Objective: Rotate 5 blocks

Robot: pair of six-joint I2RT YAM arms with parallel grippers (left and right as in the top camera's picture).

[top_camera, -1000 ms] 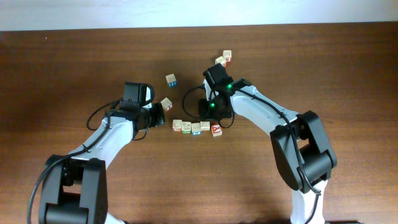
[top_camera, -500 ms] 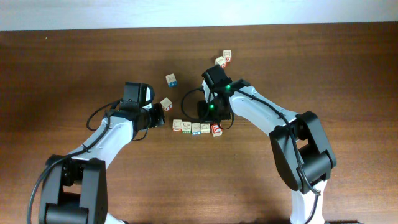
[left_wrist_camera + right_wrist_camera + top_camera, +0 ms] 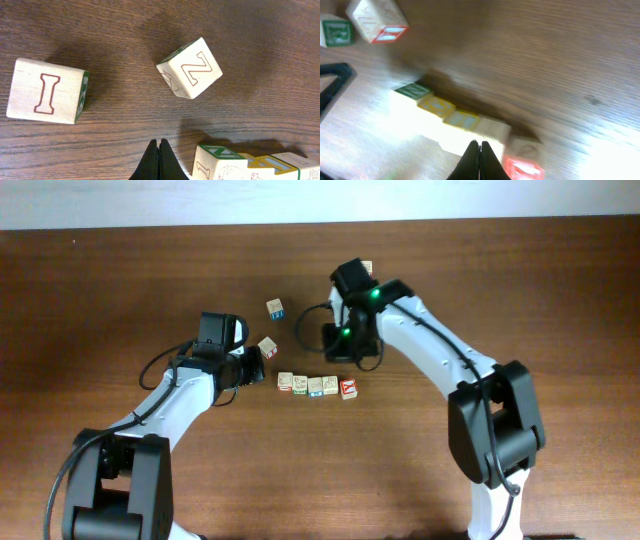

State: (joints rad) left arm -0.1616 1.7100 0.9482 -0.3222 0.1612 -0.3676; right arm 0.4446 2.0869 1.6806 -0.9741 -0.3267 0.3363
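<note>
Several pale wooden blocks lie in a row [image 3: 315,386] at the table's middle, with the red block [image 3: 348,389] at the row's right end. My left gripper [image 3: 261,368] is shut and empty just left of the row. In the left wrist view its tips [image 3: 159,146] rest by the row's first block [image 3: 216,161], with a Z block [image 3: 190,67] and an I block [image 3: 47,91] beyond. My right gripper [image 3: 345,358] hovers shut and empty just behind the row. Its wrist view is blurred, with the tips [image 3: 480,146] over the row [image 3: 455,117] near the red block [image 3: 522,167].
Two loose blocks [image 3: 268,347] [image 3: 275,308] lie behind the row on the left. Another block [image 3: 367,267] peeks out behind the right arm. The brown wooden table [image 3: 520,300] spreads to both sides, and a pale wall edge runs along the back.
My right gripper has pulled back from the row toward the far side, now covering most of the blocks behind it. The left arm and the row have not moved.
</note>
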